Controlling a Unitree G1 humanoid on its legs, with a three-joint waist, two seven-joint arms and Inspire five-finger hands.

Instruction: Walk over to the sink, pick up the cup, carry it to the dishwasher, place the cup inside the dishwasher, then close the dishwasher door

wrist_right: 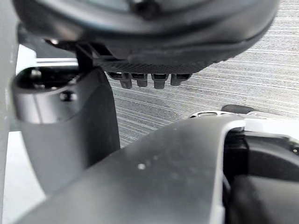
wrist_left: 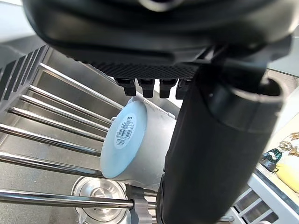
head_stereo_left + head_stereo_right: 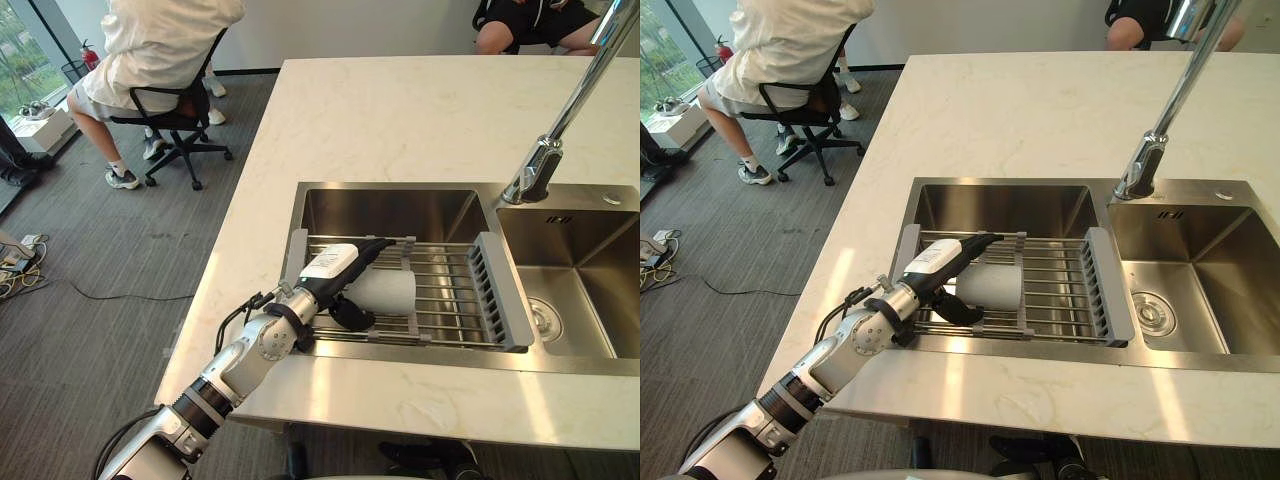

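White cup (image 3: 392, 290) lies on its side on the rack (image 3: 455, 300) over the sink (image 3: 385, 213), the left robot hand (image 3: 335, 268) spread open over it, fingers straight along its top and thumb at its near side, so it should close snugly round the wall before lifting.

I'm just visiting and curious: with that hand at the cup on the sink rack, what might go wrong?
The cup lies on its side on the round bars of the rack, so a nudge from the left hand might roll it away. Its fingers are straight over the cup, not closed, so a grip on the smooth side could slip. A dropped cup could fall into the open sink behind the rack.
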